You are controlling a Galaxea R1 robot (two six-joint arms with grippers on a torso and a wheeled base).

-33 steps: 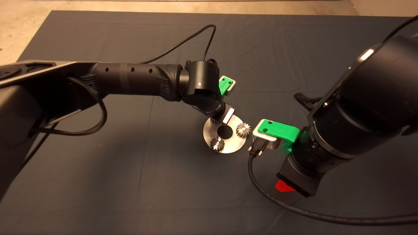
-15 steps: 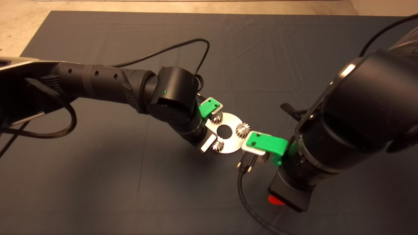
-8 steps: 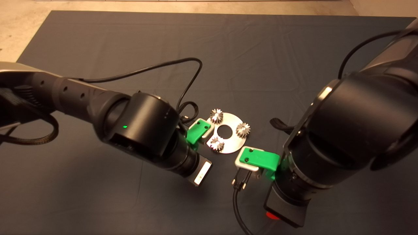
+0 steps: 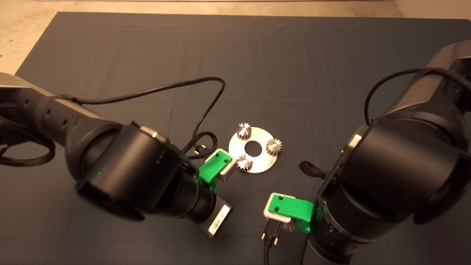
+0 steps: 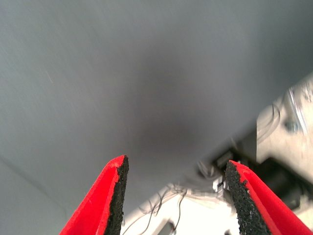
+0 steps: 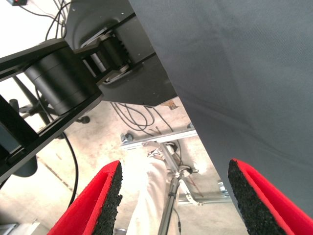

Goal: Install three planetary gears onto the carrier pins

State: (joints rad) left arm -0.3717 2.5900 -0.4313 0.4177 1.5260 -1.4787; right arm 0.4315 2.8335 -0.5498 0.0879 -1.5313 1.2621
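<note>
A flat silver disc lies on the mat's middle. Three planetary gears sit on it, each around one of the carrier pins: one at the back left, one on the right, one at the front. Only a pale pin tip shows in each bore. My left arm hangs at the lower left, clear of the disc. In its wrist view my left gripper is open over bare mat with nothing in it. My right arm is at the lower right. My right gripper is open and holds nothing.
A black cable loops over the mat just left of the disc. The right wrist view looks past the mat's edge to floor, cables and a metal frame.
Both arms have drawn back from the disc toward the near edge. The left gripper left a gear on the back-left pin, and all three gears now show uncovered.
</note>
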